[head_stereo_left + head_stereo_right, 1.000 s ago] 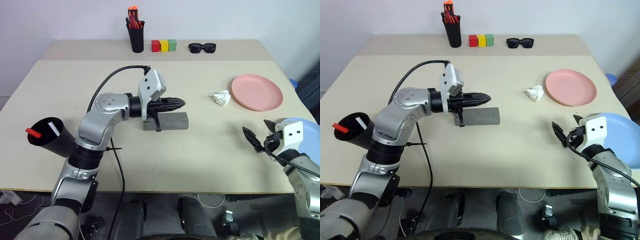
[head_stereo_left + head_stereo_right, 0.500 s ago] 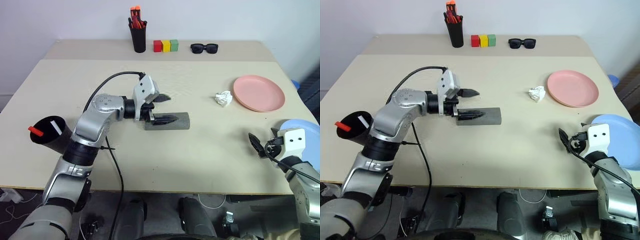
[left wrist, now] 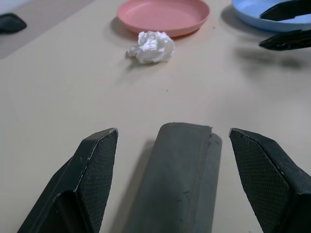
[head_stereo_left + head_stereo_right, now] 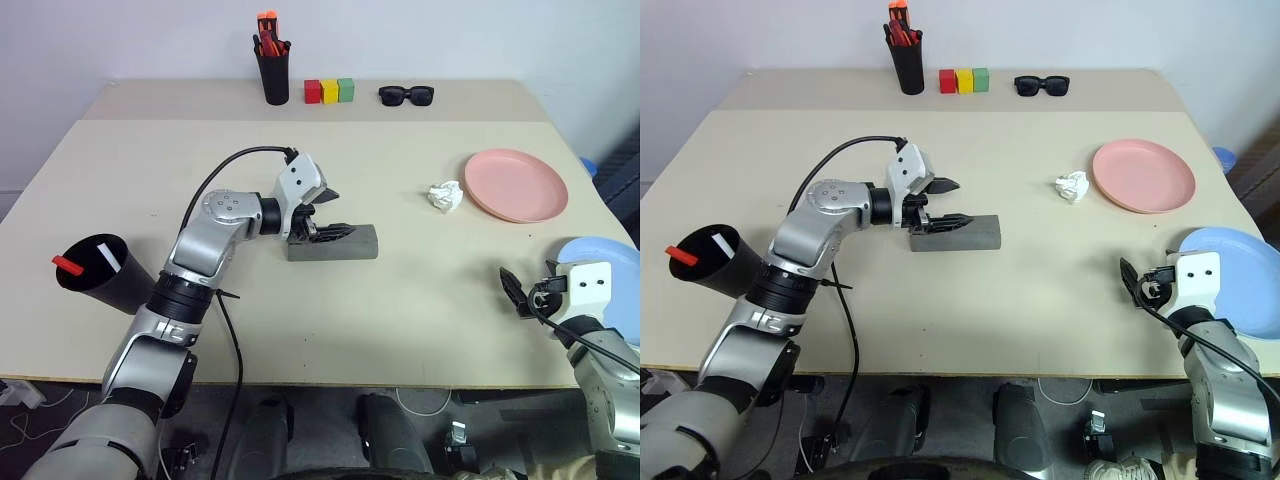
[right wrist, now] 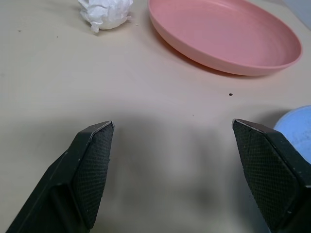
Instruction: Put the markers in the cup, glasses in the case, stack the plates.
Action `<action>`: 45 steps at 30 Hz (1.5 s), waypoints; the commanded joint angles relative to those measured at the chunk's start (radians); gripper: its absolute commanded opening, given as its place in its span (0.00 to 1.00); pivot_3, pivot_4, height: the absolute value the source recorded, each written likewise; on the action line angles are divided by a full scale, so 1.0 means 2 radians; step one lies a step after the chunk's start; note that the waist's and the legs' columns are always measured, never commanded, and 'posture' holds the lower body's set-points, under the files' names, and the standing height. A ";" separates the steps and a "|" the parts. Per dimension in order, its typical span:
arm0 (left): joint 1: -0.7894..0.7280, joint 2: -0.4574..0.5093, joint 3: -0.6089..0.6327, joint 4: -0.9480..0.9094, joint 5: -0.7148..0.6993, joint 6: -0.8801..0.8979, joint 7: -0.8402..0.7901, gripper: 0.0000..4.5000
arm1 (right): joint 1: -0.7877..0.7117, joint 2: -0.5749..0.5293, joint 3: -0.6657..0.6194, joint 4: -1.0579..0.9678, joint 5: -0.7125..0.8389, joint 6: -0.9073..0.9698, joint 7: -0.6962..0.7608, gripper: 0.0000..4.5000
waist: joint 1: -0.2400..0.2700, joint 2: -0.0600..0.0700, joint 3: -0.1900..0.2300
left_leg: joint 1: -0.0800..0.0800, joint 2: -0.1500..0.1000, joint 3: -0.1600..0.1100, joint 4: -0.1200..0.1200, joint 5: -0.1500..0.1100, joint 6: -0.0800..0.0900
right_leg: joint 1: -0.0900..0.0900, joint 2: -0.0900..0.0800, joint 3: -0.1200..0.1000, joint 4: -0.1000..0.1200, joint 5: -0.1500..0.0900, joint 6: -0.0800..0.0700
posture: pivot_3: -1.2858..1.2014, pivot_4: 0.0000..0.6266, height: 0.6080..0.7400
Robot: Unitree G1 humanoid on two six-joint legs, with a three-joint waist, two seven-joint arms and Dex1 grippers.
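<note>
Black cup (image 4: 100, 270): table's left edge, upright, mouth up, two markers (image 4: 80, 262) inside.
Left gripper (image 4: 330, 213): fingers spread, straddling the case's left end.
Grey case (image 4: 340, 243): mid-table, closed, long axis left to right.
Pink plate (image 4: 516, 184): far right.
Blue plate (image 4: 1230, 292): right edge.
Right gripper (image 4: 515, 290): fingers spread, empty.

No readable text, labels, brand names, numbers or signs appear anywhere in these views. Every object and surface shown is plain and unmarked.
</note>
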 commanded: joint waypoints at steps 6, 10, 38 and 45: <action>0.031 0.037 -0.006 -0.098 -0.048 -0.049 -0.117 0.83 | 0.007 -0.003 -0.047 -0.014 -0.004 -0.001 -0.027 0.89 | -0.002 0.000 0.000 | 0.000 0.000 0.000 -0.001 0.000 0.000 | 0.000 0.000 0.000 0.000 0.000 0.000 | 0.52 0.24 1.00; 0.049 0.069 -0.003 -0.138 -0.081 -0.040 -0.168 0.83 | 0.016 -0.002 -0.054 0.009 -0.018 0.011 -0.046 0.89 | 0.000 0.000 0.000 | 0.000 0.000 0.000 0.000 0.000 0.000 | 0.000 0.000 0.000 0.000 -0.001 -0.001 | 0.52 0.24 1.00; 0.059 0.075 -0.002 -0.154 -0.098 -0.028 -0.154 0.85 | -0.109 -0.034 0.008 0.143 -0.108 -0.118 -0.052 0.01 | -0.005 0.000 0.000 | 0.001 0.000 0.000 0.000 0.000 0.000 | 0.001 0.000 0.000 0.000 -0.001 -0.002 | 0.52 0.24 1.00; 0.057 0.068 -0.002 -0.157 -0.097 -0.026 -0.135 0.85 | -0.251 -0.052 0.071 0.252 -0.123 -0.159 -0.008 0.01 | -0.014 0.000 0.000 | 0.001 0.000 0.000 -0.001 0.000 0.000 | 0.000 0.000 0.000 0.000 0.000 0.000 | 0.52 0.24 1.00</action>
